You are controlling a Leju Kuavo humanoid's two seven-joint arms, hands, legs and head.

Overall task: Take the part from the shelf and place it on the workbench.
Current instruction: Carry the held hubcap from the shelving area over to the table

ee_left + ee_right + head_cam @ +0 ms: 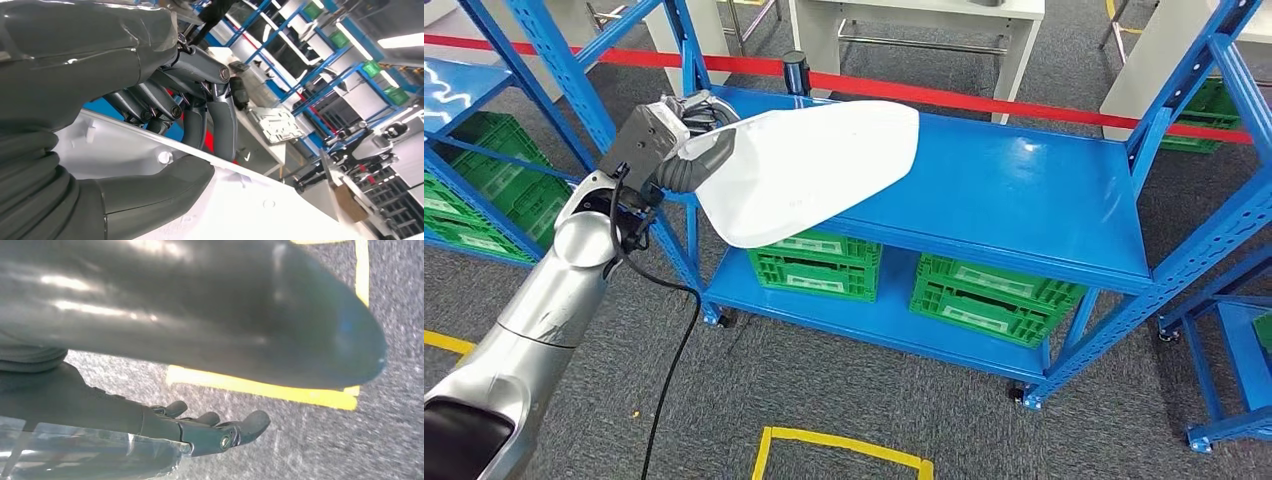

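The blue shelf point(1024, 190) is the biggest thing ahead, a two-level rack with green crates point(819, 262) on its lower level and grey carpet floor point(824, 390) marked with yellow tape point(844, 442) in front. Beyond it runs a red barrier tape point(984, 98), with pale tables behind.

The white part point(809, 165), a broad curved plastic panel, is held above the near left corner of the shelf's top level; whether its far edge touches the shelf I cannot tell. The left hand point(686, 150) grips its near end, with the thumb point(160, 187) on top of the panel and the darker fingers point(220, 127) curled over its edge. The right hand point(210, 430) hangs low over the floor, fingers loosely spread, holding nothing.

The step in hand looks like the take: the part is gripped at the shelf. Next it needs to be raised clear, then carried in a turn toward the surface, keeping the long panel from striking the shelf posts.
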